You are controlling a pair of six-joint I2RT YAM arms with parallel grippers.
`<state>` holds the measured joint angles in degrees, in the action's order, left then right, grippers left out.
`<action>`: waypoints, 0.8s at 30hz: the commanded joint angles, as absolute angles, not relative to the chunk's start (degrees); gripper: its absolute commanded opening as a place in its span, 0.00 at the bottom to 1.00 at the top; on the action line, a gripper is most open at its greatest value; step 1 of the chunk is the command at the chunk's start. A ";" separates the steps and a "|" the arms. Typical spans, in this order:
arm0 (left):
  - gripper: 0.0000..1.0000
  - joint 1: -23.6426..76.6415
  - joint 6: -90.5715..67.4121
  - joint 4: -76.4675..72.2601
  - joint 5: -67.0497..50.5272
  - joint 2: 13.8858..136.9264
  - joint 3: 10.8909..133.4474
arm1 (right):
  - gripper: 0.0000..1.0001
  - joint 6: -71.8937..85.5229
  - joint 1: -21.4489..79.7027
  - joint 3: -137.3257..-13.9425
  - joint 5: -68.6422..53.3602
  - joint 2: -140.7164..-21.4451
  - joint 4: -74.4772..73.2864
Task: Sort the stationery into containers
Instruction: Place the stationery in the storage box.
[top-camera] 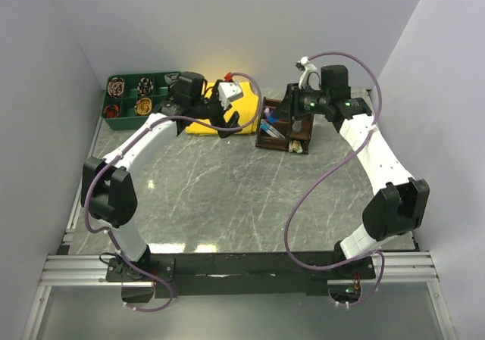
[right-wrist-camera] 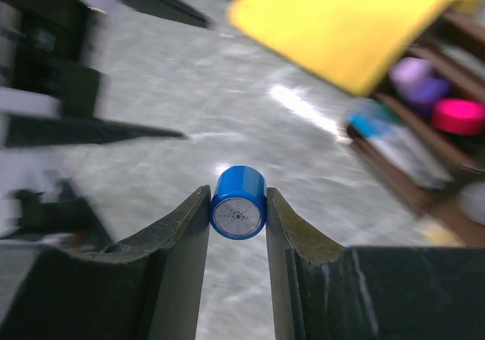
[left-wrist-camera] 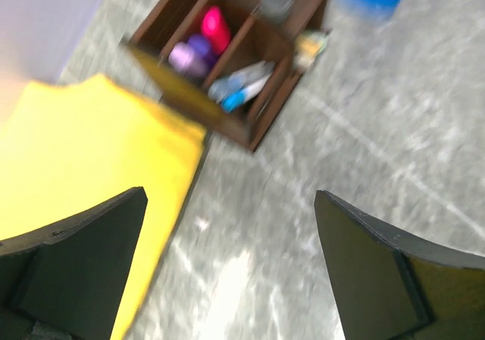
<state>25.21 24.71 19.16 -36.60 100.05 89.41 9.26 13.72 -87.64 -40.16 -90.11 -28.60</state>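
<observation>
**Q:** Where do we stand on the sorting?

**A:** Well along, we judge. The dark wooden organiser (top-camera: 271,143) at the far side of the table (top-camera: 227,196) already holds a pink-capped marker (left-wrist-camera: 214,28) and a purple-capped marker (left-wrist-camera: 189,54). In the next slot lie a couple of pale pens with blue tips (left-wrist-camera: 241,84). A small tan block (left-wrist-camera: 311,45) sits at one end, too blurred for us to say more.

**Q:** And the piece in play?

**A:** A blue-capped marker (right-wrist-camera: 238,202), pinched end-on between the fingers of the right gripper (right-wrist-camera: 238,213). The gripper hangs just beside the organiser, above the tabletop. We cannot tell which compartment it is lined up with.

**Q:** The other arm?

**A:** The left gripper (left-wrist-camera: 227,272) stands with its jaws spread wide and nothing between them. It is over the edge of the yellow cloth (left-wrist-camera: 83,151), near the organiser.

**Q:** What is left?

**A:** As we read it, the blue-capped marker has yet to go in. Beyond that we pick out no loose pen from overhead, though the arms hide part of the cloth. The green tray (top-camera: 130,98) of coiled items at the far left is not part of the job.
</observation>
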 commanded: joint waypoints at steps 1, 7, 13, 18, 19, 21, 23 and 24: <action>0.99 23.38 24.96 16.96 -31.38 95.19 85.79 | 0.00 -5.42 11.78 -88.33 -29.30 -87.80 -35.33; 1.00 21.97 25.31 16.44 -29.62 93.78 83.24 | 0.00 -12.47 9.93 -89.29 -21.38 -88.94 -36.82; 1.00 21.88 25.40 14.86 -29.62 93.34 81.74 | 0.00 -16.78 9.41 -92.10 -17.84 -91.40 -39.11; 0.99 21.88 24.79 14.59 -30.50 93.34 81.04 | 0.00 -17.84 8.70 -95.53 -18.37 -94.73 -41.29; 1.00 21.88 24.79 14.50 -30.76 93.17 80.77 | 0.00 -18.54 8.70 -98.06 -18.54 -95.62 -42.35; 0.99 21.80 24.70 14.24 -30.85 92.90 79.99 | 0.00 -19.94 8.70 -100.97 -19.07 -98.42 -45.50; 0.99 21.80 24.44 13.63 -30.76 92.73 79.46 | 0.00 -20.83 8.88 -105.89 -19.34 -100.36 -47.89; 1.00 21.80 24.35 13.54 -30.76 92.72 79.02 | 0.00 -21.00 8.96 -107.65 -19.60 -102.55 -50.42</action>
<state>21.76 24.73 16.29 -30.11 95.46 80.29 -17.87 9.06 -99.50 -19.27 -98.74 -44.29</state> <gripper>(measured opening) 0.995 0.394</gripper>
